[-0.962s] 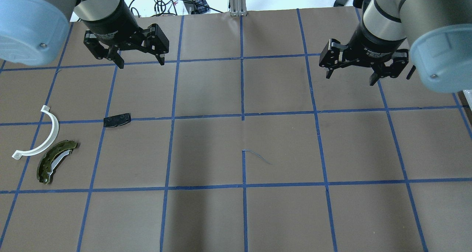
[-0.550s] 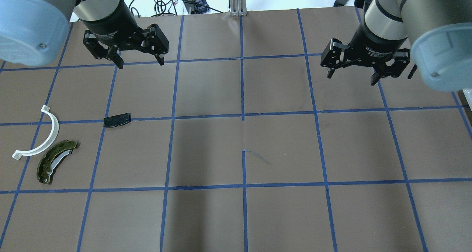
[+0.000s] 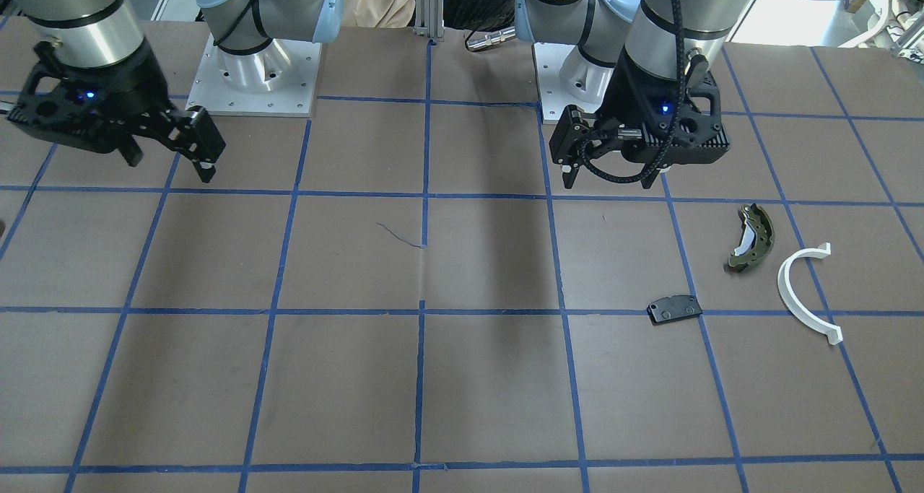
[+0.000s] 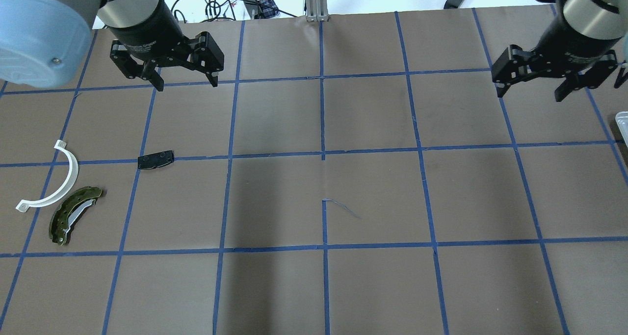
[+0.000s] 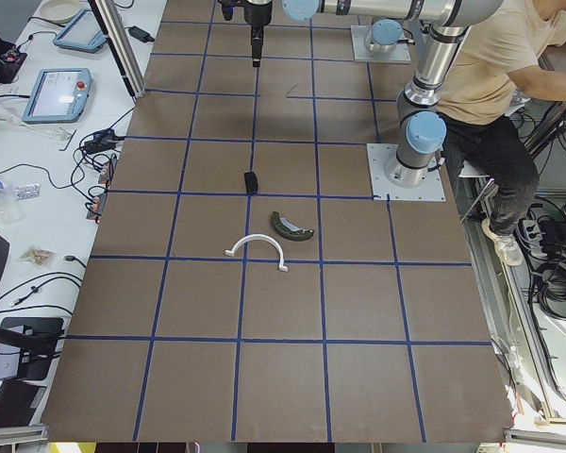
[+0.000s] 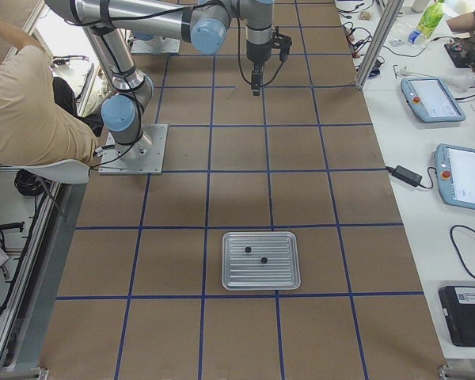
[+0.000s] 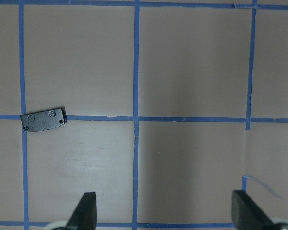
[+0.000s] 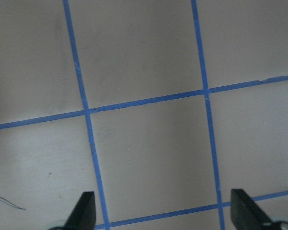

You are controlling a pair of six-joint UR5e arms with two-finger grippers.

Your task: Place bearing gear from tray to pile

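Observation:
The pile lies on the table's left side: an olive-green brake shoe (image 4: 73, 215), a white half-ring (image 4: 54, 183) and a black pad plate (image 4: 156, 159). The plate also shows in the left wrist view (image 7: 43, 120). The silver tray (image 6: 261, 273) sits at the table's right end and holds two small dark bearing gears (image 6: 247, 250). Only its edge (image 4: 624, 124) shows in the overhead view. My left gripper (image 4: 186, 82) hangs open and empty above the table, beyond the pad plate. My right gripper (image 4: 530, 94) is open and empty over bare table, left of the tray's edge.
Brown paper with a blue tape grid covers the table (image 4: 324, 286). Cables and devices lie beyond its far edge (image 4: 230, 1). A person (image 5: 509, 57) sits behind the robot bases. Tablets lie on the side bench (image 6: 467, 174).
My right gripper has moved to the right, toward the tray end of the table, still open. More of the tray's edge has come into the overhead view. My left gripper has not moved.

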